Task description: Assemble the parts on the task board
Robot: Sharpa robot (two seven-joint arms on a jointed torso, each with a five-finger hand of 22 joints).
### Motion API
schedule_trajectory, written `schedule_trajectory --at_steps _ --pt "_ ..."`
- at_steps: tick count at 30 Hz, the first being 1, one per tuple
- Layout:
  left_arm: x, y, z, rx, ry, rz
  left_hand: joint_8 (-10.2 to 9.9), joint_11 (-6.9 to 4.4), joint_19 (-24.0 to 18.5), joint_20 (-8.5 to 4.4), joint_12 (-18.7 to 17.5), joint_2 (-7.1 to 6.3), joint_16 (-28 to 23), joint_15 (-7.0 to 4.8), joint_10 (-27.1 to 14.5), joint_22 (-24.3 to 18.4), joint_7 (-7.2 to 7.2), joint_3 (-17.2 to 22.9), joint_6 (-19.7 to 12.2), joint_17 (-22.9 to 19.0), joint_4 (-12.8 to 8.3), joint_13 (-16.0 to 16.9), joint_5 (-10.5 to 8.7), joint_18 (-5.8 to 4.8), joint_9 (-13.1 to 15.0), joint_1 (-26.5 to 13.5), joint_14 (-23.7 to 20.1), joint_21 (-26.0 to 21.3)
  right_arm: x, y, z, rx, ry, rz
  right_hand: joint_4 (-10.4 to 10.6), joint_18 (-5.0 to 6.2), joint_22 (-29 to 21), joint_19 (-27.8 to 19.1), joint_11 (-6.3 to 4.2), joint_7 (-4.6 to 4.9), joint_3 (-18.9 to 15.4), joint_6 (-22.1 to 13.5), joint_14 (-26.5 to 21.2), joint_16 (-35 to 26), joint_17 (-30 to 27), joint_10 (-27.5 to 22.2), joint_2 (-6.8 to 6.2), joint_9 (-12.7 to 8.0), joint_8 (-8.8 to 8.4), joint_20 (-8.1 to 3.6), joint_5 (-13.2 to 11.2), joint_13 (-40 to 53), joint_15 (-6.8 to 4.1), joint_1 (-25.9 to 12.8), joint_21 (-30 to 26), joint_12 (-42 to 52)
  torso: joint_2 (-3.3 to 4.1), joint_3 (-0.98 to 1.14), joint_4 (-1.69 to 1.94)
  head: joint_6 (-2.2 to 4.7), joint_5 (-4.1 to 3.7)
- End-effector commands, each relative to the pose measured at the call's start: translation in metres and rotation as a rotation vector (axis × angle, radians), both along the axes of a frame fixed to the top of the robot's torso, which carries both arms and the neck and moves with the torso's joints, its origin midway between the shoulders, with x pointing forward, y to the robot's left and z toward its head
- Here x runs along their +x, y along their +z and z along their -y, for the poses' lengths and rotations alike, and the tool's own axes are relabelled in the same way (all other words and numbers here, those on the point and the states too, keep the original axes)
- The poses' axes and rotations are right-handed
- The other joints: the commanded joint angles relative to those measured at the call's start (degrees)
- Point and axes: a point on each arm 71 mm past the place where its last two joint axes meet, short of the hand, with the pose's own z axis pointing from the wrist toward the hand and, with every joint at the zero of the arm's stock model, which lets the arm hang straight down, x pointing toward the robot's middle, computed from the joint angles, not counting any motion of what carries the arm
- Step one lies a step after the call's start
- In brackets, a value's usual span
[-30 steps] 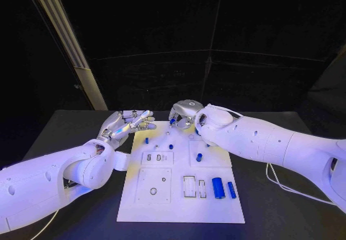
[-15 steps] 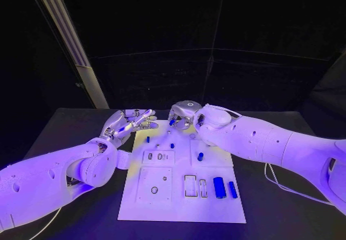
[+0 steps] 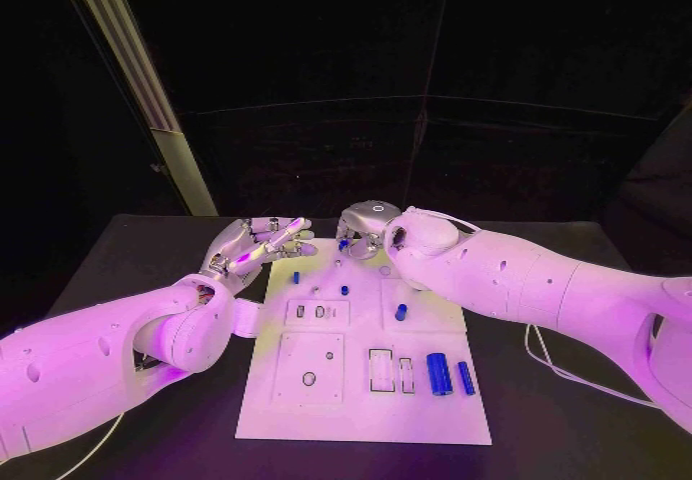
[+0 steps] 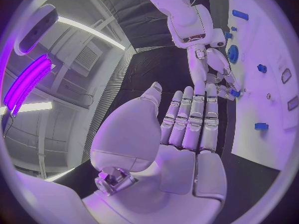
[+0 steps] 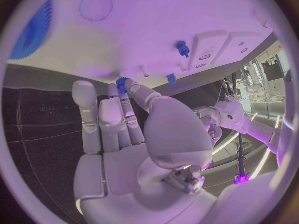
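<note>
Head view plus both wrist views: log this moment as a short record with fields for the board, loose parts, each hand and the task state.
board: white task board lying on the black table
loose parts: two blue cylinders lying side by side near the board's right edge; small blue pegs further up the board
left hand: left hand at the board's far left corner, fingers straight, holding nothing
right hand: right hand at the board's far edge, pinching a small blue gear
task state: unfinished; cylinders not seated
</note>
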Motion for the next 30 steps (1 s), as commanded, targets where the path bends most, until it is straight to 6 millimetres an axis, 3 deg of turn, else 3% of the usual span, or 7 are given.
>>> schedule_trajectory --at_steps 1,8,19,22,25,27,30 --pt "-0.001 0.002 0.002 -0.003 -0.020 0.008 -0.2 0.29 0.3 -0.01 -0.2 0.09 -0.3 0.24 -0.3 -0.1 0.30 0.1 0.0 0.1 -0.3 -0.1 -0.10 0.38 -0.1 0.3 -0.4 0.3 0.001 0.001 -0.001 -0.012 -0.001 -0.001 0.3 -0.01 -1.8 -1.0 0.20 0.16 -0.1 -1.4 -0.6 -1.0 -1.5 -1.1 -0.83 -0.7 -0.61 0.28 0.3 0.0 0.41 -0.1 -1.1 -0.3 0.02 0.00 -0.06 -0.01 -0.03" --pt "0.000 0.002 0.001 -0.002 -0.019 0.008 -0.2 0.29 0.3 -0.01 -0.2 0.09 -0.3 0.24 -0.3 -0.1 0.30 0.1 0.0 0.1 -0.3 -0.1 -0.10 0.38 -0.1 0.3 -0.4 0.3 0.001 0.004 0.002 0.013 -0.004 0.034 1.4 1.70 -12.5 -6.5 1.72 1.36 -3.2 -10.3 -3.2 -7.7 -11.3 -9.9 -3.85 -0.8 -0.64 1.50 0.2 -0.1 1.62 -0.3 -8.3 -0.2 0.02 0.05 -0.09 0.08 0.06" --pt "0.000 0.002 -0.005 0.003 -0.009 0.007 -0.2 0.29 0.3 -0.01 -0.2 0.12 -0.4 0.25 -0.3 -0.1 0.31 0.1 0.0 0.1 -0.3 -0.1 -0.10 0.38 -0.1 0.3 -0.4 0.3 -0.010 0.016 0.041 0.144 -0.040 0.050 3.2 1.80 -13.8 -6.0 1.27 1.51 -6.2 -7.3 -2.8 -9.6 -13.2 -5.7 -3.04 -0.1 0.71 1.33 2.2 0.8 1.27 0.9 -9.7 4.4 -0.23 0.03 -0.65 0.64 0.10" --pt "0.000 0.002 -0.007 0.004 -0.005 0.007 -0.2 0.30 0.3 -0.01 -0.2 0.13 -0.4 0.25 -0.3 -0.1 0.31 0.0 0.0 0.1 -0.3 -0.1 -0.10 0.38 -0.1 0.3 -0.4 0.3 -0.012 0.024 0.060 0.198 -0.084 0.022 3.9 1.61 -12.2 -4.6 -0.16 0.73 -6.5 -6.1 -1.6 -7.3 -9.7 1.2 -3.14 0.0 1.02 0.65 2.9 2.3 0.35 0.8 -8.5 8.4 -0.33 0.08 -1.02 0.74 0.20" --pt "0.000 0.003 -0.009 0.006 -0.002 0.007 -0.2 0.30 0.3 -0.01 -0.2 0.14 -0.4 0.25 -0.3 -0.1 0.31 0.0 0.0 0.1 -0.3 -0.1 -0.10 0.38 -0.1 0.3 -0.4 0.3 -0.014 0.028 0.083 0.238 -0.143 -0.037 5.2 0.09 -3.0 0.2 -2.39 -1.04 -8.4 -4.9 0.9 -1.0 -0.2 9.4 -4.21 0.1 1.61 -0.94 3.6 6.3 -1.39 -0.2 -2.6 15.4 -0.48 0.14 -1.33 0.73 0.21" --pt "0.000 0.003 -0.009 0.006 -0.002 0.006 -0.2 0.30 0.3 -0.01 -0.2 0.14 -0.4 0.25 -0.3 -0.1 0.31 0.0 0.0 0.1 -0.3 -0.1 -0.10 0.38 -0.1 0.3 -0.4 0.3 -0.015 0.029 0.096 0.250 -0.180 -0.076 6.8 -0.70 2.4 3.0 -3.29 -1.99 -10.7 -4.8 1.9 3.2 5.7 9.3 -5.05 0.0 1.75 -2.42 7.0 13.3 -2.05 -0.7 1.1 23.3 -0.59 0.15 -1.50 0.79 0.27" --pt "-0.001 0.003 -0.009 0.006 -0.003 0.006 -0.3 0.30 0.3 -0.01 -0.3 0.15 -0.4 0.25 -0.3 -0.1 0.30 0.0 0.0 0.1 -0.3 -0.1 -0.10 0.38 -0.1 0.3 -0.4 0.3 -0.015 0.028 0.112 0.244 -0.223 -0.121 8.6 -1.97 8.2 5.3 -3.18 -1.79 -12.9 -6.2 2.8 8.6 14.3 8.8 -4.71 -0.3 1.52 -2.02 7.9 28.8 -2.22 -0.9 4.8 38.4 -0.65 0.20 -1.64 0.77 0.18"
